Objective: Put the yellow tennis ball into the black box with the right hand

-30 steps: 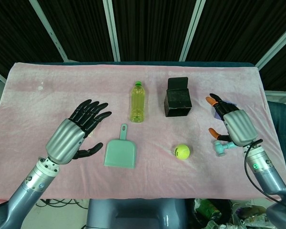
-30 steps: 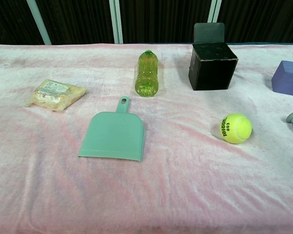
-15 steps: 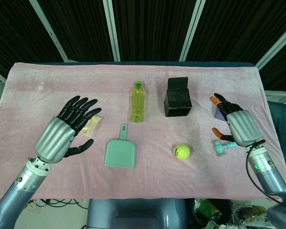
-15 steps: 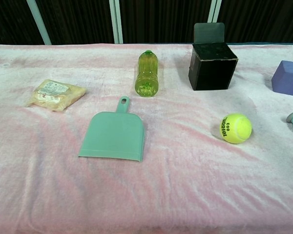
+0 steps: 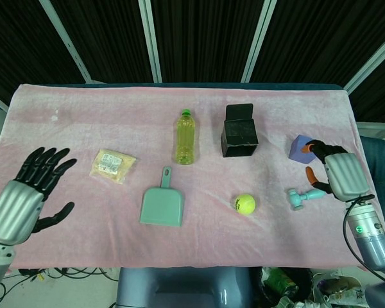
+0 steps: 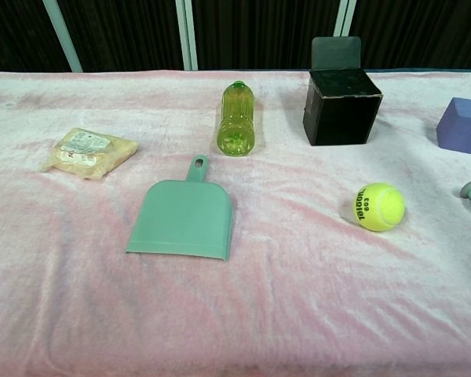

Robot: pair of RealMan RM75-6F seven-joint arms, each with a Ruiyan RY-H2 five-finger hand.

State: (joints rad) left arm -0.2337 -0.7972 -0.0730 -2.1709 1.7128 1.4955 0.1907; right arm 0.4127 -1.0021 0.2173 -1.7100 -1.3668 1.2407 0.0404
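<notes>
I see the fuzzy yellow ball point(image 6: 378, 206) lying on the pink fleecy cloth point(image 6: 298, 306) that covers the worktop, well in front of the box point(image 6: 341, 105), a black cube with its flap standing upright at the back. My right hand point(image 5: 339, 174) hovers at the cloth's right edge, grey metal back toward the camera, orange-tipped fingers apart and holding nothing, near a teal mallet-shaped toy point(image 5: 301, 197) and a purple block point(image 5: 301, 147). My left hand point(image 5: 22, 196) is spread open at the far left, black fingers fanned. Between them lie a crinkly snack packet point(image 5: 113, 165), a flat teal plastic dustpan point(image 6: 184, 216) and a clear yellow-green bottle point(image 6: 236, 117) on its side.
</notes>
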